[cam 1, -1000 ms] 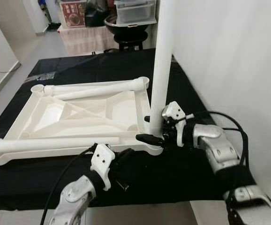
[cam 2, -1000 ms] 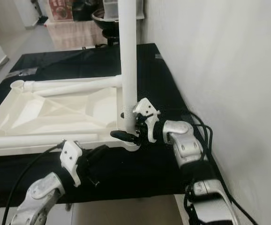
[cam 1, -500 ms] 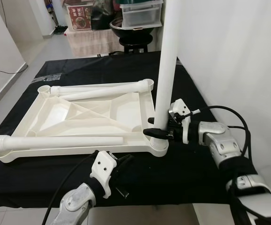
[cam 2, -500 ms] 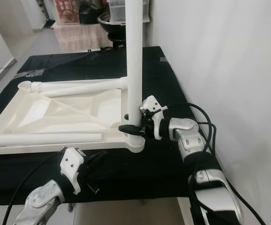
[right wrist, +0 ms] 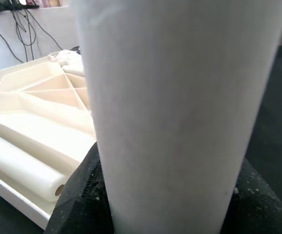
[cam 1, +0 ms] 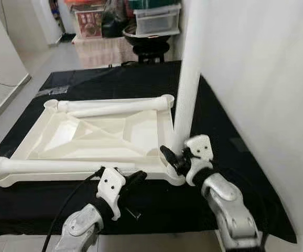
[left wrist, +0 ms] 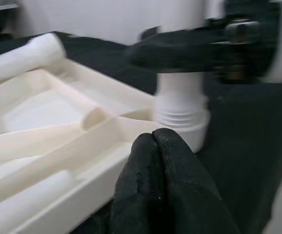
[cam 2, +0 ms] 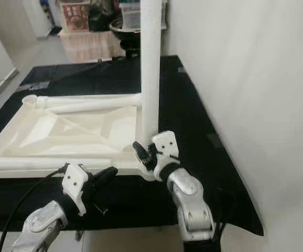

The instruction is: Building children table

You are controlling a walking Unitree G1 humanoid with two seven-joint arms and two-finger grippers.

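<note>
The white plastic table top point(cam 1: 62, 134) lies upside down on a black cloth. One white leg point(cam 1: 189, 79) stands upright in the socket at its near right corner. My right gripper point(cam 1: 175, 157) is shut on that upright leg just above the socket; the leg point(right wrist: 180, 97) sits between the black fingers in the right wrist view. My left gripper point(cam 1: 133, 177) is shut on nothing, its fingertips point(left wrist: 155, 185) right at the top's front edge, near the same corner. Three loose legs lie on the top: one point(cam 1: 52, 166) along the near edge, two point(cam 1: 115, 105) along the far edge.
A white wall point(cam 1: 256, 79) runs close along the right side of the black cloth point(cam 1: 219, 131). Behind the work area stand a black stool point(cam 1: 149, 50) with a bowl and clear plastic boxes. Grey floor lies to the left.
The camera shifted. My right arm swung from the right side round toward the front while staying on the upright leg. My left gripper came closer to the top's front edge.
</note>
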